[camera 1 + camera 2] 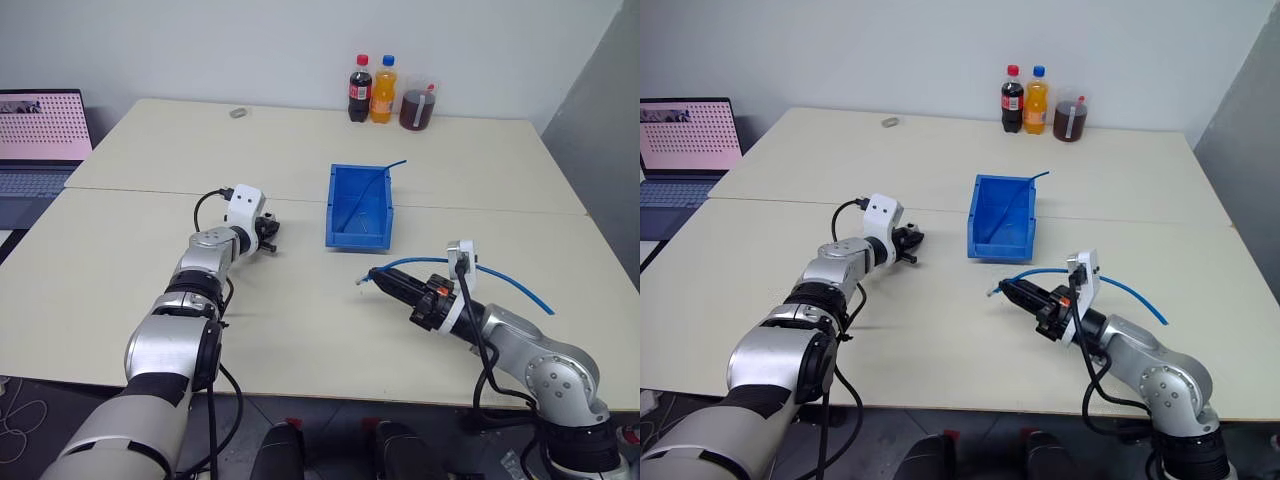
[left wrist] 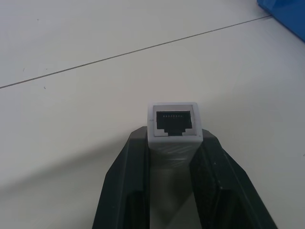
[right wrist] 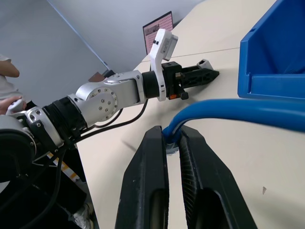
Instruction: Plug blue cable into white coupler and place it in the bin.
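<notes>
The white coupler (image 2: 173, 121) is clamped between the two black fingers of my left gripper (image 1: 268, 232), its dark socket facing outward, just above the table to the left of the bin. My right gripper (image 1: 378, 277) is shut on the blue cable (image 1: 510, 280) near its end. The clear plug pokes out past the fingertips toward the left. The rest of the cable arcs back through the air beyond my right forearm. The bin (image 1: 332, 205) stands open-topped at mid-table, between and beyond both grippers. A gap of table separates plug and coupler.
A thin darker blue wire (image 1: 375, 185) leans in the bin and sticks out over its far corner. Two bottles (image 1: 370, 88) and a cup of dark drink (image 1: 416, 105) stand at the far edge. A laptop (image 1: 40, 140) sits far left, a small grey object (image 1: 238, 113) beyond.
</notes>
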### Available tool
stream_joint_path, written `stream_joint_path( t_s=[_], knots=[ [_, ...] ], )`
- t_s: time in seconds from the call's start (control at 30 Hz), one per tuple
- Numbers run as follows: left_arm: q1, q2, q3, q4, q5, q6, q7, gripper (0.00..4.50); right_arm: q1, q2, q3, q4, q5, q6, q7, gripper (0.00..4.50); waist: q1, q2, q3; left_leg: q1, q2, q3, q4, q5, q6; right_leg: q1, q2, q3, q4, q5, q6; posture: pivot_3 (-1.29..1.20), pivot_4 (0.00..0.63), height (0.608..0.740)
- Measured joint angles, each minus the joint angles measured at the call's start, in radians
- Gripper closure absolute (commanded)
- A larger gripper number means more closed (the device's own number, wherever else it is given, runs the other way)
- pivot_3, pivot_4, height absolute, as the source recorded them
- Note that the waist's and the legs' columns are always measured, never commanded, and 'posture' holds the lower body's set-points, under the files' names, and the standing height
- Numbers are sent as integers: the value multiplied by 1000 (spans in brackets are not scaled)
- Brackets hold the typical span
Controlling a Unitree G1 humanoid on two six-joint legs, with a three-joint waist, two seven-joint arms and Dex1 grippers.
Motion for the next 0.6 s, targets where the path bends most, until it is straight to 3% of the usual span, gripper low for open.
stream_joint_path(
  t_s=[0.2,0.37,0.6],
  knots=[
    [148,22,-12,-224,-23,6,-196,3708,29,-39,-27,-44,-11,-5,7,4429,0,0,0,0,0,0,0,0,0,0,0,0,1,1,-2,0,150,740],
    [356,69,-113,-630,-83,102,-481,3708,76,-128,-22,-125,-84,-25,55,4430,0,0,0,0,0,0,0,0,0,0,-1,0,1,1,-2,0,150,740],
    [438,101,-243,-916,-122,162,-702,3708,115,-228,14,-176,-196,-64,134,4440,0,1,0,2,0,-1,2,0,0,3,0,0,1,0,1,0,150,740]
  ],
)
